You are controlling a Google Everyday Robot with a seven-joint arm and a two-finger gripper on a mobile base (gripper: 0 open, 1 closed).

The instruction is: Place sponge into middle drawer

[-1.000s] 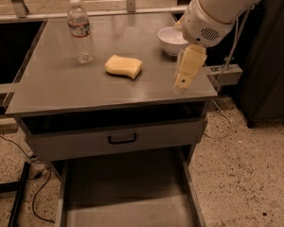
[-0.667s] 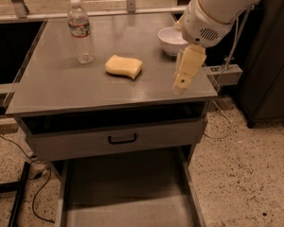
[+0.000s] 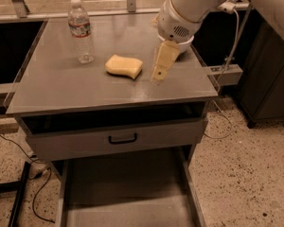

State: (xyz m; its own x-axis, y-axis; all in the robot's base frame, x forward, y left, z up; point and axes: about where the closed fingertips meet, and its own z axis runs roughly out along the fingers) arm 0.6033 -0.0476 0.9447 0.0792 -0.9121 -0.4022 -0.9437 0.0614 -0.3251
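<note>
The pale yellow sponge (image 3: 124, 66) lies flat on the grey cabinet top (image 3: 61, 86), near its middle. My gripper (image 3: 161, 70) hangs from the white arm just to the right of the sponge, tip down well above the surface and apart from the sponge. It holds nothing that I can see. The middle drawer (image 3: 128, 183) is pulled out at the bottom of the view, with its flat grey floor bare.
A clear water bottle (image 3: 80, 30) stands at the back left of the top. A white bowl (image 3: 185, 44) is mostly hidden behind the arm at the back right. A shut drawer front with a black handle (image 3: 122, 138) sits above the open drawer.
The arm and gripper have moved left, toward the sponge, and now cover most of the white bowl. The sponge and bottle have not moved.
</note>
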